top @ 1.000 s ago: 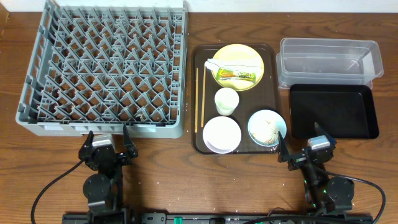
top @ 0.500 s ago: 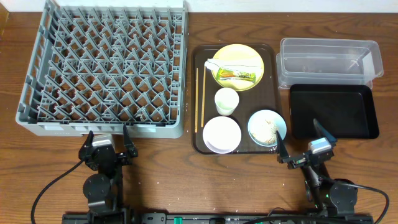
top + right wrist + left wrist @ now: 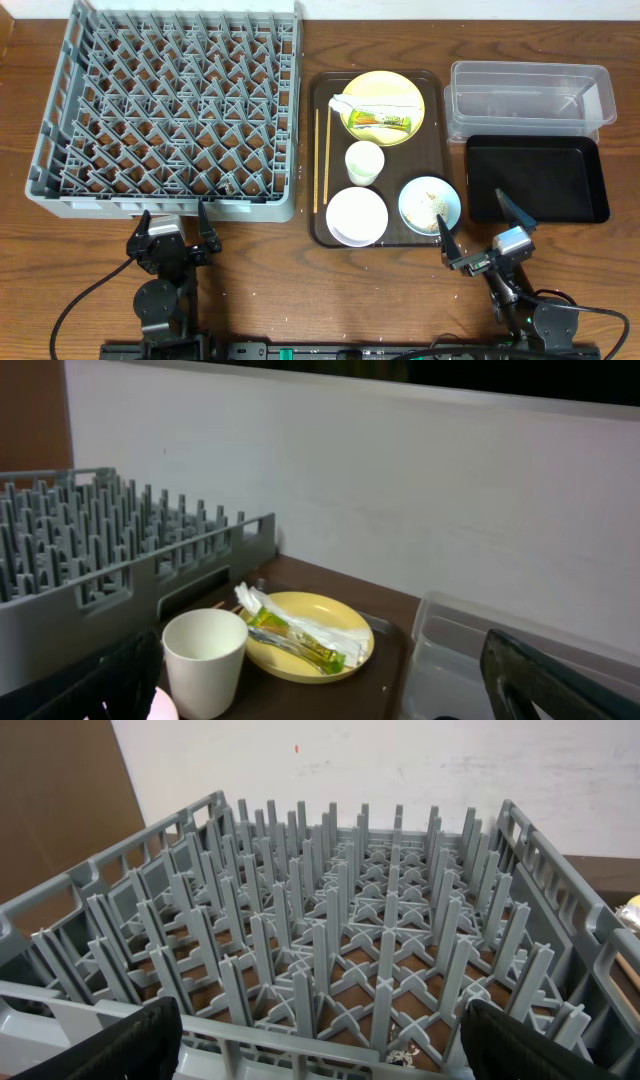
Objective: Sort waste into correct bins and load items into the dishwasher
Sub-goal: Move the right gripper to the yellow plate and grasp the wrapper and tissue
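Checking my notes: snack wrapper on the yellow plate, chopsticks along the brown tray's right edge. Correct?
No. The overhead view shows the chopsticks along the left edge of the brown tray; the snack wrapper is on the yellow plate.

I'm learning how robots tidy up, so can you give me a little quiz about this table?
1. True or false: the dish rack already has dishes in it.
2. What lies on the yellow plate? A) a spoon B) a snack wrapper C) a banana
3. Fill in: the bowl holding rice is light ____.

Key: 1 false; 2 B; 3 blue.
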`<act>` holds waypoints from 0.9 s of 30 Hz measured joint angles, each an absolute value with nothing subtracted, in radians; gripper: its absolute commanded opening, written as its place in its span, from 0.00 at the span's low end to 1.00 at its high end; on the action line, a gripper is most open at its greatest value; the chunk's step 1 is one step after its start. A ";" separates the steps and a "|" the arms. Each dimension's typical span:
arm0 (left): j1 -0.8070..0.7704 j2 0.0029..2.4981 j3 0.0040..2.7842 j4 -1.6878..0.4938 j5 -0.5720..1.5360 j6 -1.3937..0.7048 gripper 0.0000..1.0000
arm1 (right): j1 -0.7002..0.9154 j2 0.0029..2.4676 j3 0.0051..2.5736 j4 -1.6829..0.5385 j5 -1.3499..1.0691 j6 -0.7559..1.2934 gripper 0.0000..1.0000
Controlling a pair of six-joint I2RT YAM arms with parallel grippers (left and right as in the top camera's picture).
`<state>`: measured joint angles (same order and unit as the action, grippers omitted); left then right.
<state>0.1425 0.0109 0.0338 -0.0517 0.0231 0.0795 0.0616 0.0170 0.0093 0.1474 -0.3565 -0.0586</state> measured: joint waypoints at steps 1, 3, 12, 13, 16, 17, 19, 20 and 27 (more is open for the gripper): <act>0.142 0.011 0.034 -0.052 0.023 0.080 0.90 | 0.062 0.017 0.012 0.151 -0.362 -0.057 0.99; 0.142 0.011 0.034 -0.052 0.023 0.080 0.91 | 0.062 0.017 0.019 0.158 -0.379 -0.055 0.99; 0.142 0.011 0.034 -0.052 0.023 0.080 0.90 | 0.062 0.049 0.143 0.163 -0.427 -0.055 0.99; 0.142 0.011 0.034 -0.052 0.023 0.080 0.91 | 0.062 0.059 0.157 0.163 -0.430 -0.055 0.99; 0.142 0.011 0.034 -0.052 0.023 0.080 0.91 | 0.062 0.118 0.218 0.164 -0.442 -0.055 0.99; 0.142 0.011 0.034 -0.052 0.023 0.080 0.90 | 0.062 0.144 0.238 0.164 -0.447 -0.055 0.99; 0.142 0.011 0.034 -0.052 0.023 0.080 0.91 | 0.061 0.203 0.281 0.165 -0.458 -0.055 0.99; 0.142 0.011 0.034 -0.052 0.023 0.080 0.91 | 0.061 0.233 0.302 0.165 -0.465 -0.055 0.99; 0.142 0.011 0.034 -0.052 0.023 0.079 0.91 | 0.061 0.474 0.469 0.100 -0.548 -0.054 0.99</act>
<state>0.1425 0.0109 0.0338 -0.0517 0.0231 0.0792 0.0608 0.4740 0.4690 0.1001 -0.5480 -0.0544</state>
